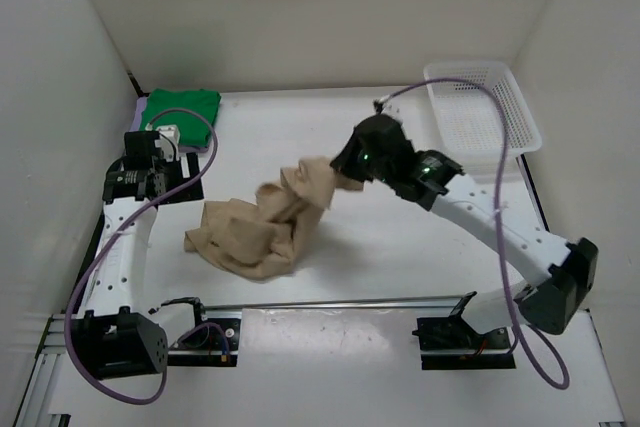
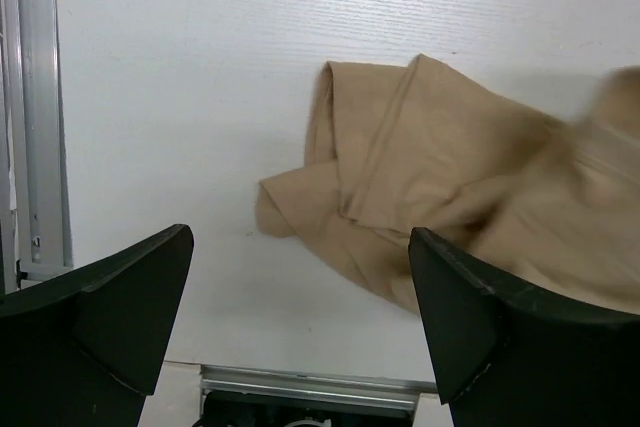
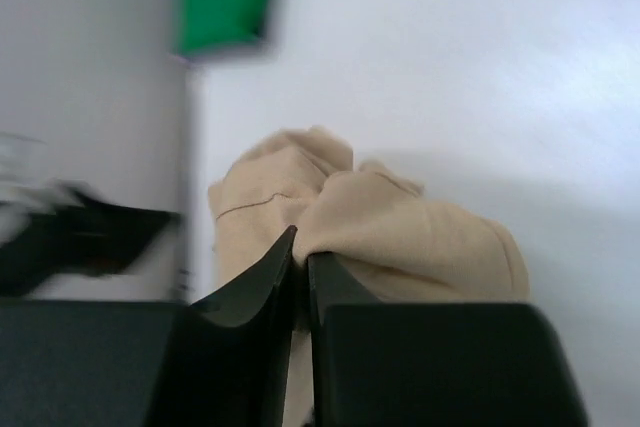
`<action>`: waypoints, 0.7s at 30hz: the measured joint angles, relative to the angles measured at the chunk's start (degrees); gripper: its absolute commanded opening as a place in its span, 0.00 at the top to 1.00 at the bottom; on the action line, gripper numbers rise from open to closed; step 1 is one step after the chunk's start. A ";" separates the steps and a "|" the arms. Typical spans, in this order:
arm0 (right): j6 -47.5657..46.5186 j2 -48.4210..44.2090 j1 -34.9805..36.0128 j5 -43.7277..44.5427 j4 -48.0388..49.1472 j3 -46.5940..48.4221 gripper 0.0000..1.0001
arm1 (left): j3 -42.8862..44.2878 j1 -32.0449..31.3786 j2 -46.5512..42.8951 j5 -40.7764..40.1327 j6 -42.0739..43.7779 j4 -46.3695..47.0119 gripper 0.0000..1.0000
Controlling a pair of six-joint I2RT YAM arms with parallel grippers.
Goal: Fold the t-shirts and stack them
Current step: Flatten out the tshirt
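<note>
You have nothing to read here: no text, label, brand or number shows legibly on the crumpled tan cloth t-shirt, the folded green t-shirt, the white plastic mesh basket or the white table.

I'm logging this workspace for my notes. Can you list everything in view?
crumpled tan cotton t-shirt: 1, tan, middle of the table, one end lifted
folded green t-shirt: 1, green, far left corner
white plastic mesh basket: 1, white, far right corner
white table: 1, white, under everything
left gripper: 1, black, open, over the table on the left, touching nothing
right gripper: 1, black, shut on the tan t-shirt's raised end
</note>
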 measured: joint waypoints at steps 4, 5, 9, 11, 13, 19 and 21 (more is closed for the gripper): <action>-0.55 2.71 -2.38 -1.81 -4.33 -13.66 0.54 | 0.26 -1.62 0.96 0.00 0.00 -0.20 0.00; -0.63 3.06 -4.42 -2.64 -5.44 -17.31 0.54 | 0.26 -2.14 0.98 0.02 0.00 -0.33 0.00; -1.07 3.72 -15.78 -5.31 -8.66 -27.67 0.46 | -0.13 -4.72 1.05 0.96 0.00 -1.79 0.00; -1.99 3.72 -18.51 -5.84 -10.03 -29.00 0.44 | -0.33 -6.80 1.27 2.25 0.00 -3.21 0.00; -3.82 3.72 -18.58 -7.56 -9.53 -28.70 0.42 | -0.92 -10.62 1.62 3.78 -0.04 -4.37 0.00; -9.66 9.92 -18.14 -16.65 -5.44 -22.49 0.35 | -6.86 -24.06 6.38 4.90 0.00 -2.78 0.00; -11.54 12.79 -17.31 -18.60 -4.17 -20.72 0.25 | -10.78 -26.56 9.20 2.69 0.00 0.04 0.00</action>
